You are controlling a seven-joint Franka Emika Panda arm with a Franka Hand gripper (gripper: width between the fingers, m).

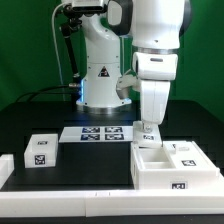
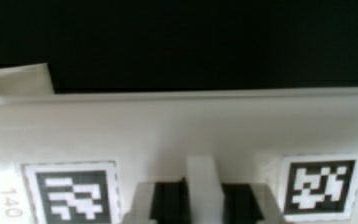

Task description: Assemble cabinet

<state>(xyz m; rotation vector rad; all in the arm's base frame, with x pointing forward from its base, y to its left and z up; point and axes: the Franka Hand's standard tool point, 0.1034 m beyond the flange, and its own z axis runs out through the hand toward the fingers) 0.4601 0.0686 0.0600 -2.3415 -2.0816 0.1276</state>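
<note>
The white cabinet body (image 1: 172,168) lies as an open box at the exterior view's right, with tagged white pieces (image 1: 186,152) in or on it. My gripper (image 1: 149,128) has come down on its far left corner. In the wrist view a broad white panel (image 2: 176,125) fills the frame, with one black-and-white tag (image 2: 75,192) on one side and another tag (image 2: 318,185) on the other. My two dark fingers (image 2: 165,203) stand close together, with a narrow white ridge (image 2: 204,190) of that panel between them. The gripper (image 2: 204,205) looks shut on it.
A small white tagged box (image 1: 41,150) stands at the exterior view's left. The marker board (image 1: 98,133) lies mid-table before the robot base (image 1: 103,85). A low white rail (image 1: 70,185) runs along the front edge. A white edge (image 2: 7,82) shows beyond the panel.
</note>
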